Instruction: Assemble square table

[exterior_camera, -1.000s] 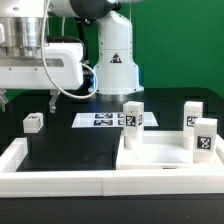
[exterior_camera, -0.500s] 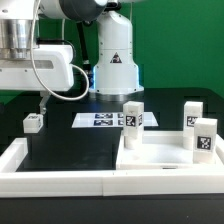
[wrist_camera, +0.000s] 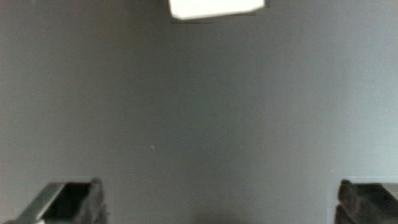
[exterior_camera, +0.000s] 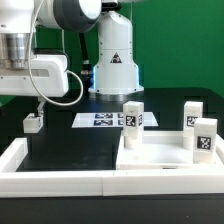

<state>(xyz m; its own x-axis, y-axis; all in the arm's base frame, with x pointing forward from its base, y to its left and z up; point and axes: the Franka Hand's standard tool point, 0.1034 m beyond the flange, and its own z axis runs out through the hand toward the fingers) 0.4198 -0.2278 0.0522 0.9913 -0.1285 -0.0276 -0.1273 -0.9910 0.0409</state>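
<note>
The claw (wrist_camera: 221, 203) hangs over the dark table (wrist_camera: 214, 120) with its jaws spread wide and nothing between them. A loose leg (exterior_camera: 34, 122) lies on the table just ahead of the fingers (wrist_camera: 71, 203), apart from them, showing in the wrist view as a white block (wrist_camera: 217, 8). Well off to the exterior view's right of the claw sits the slab (exterior_camera: 160, 155), with three legs (exterior_camera: 133, 121) (exterior_camera: 192, 114) (exterior_camera: 204, 137) standing upright on it
</note>
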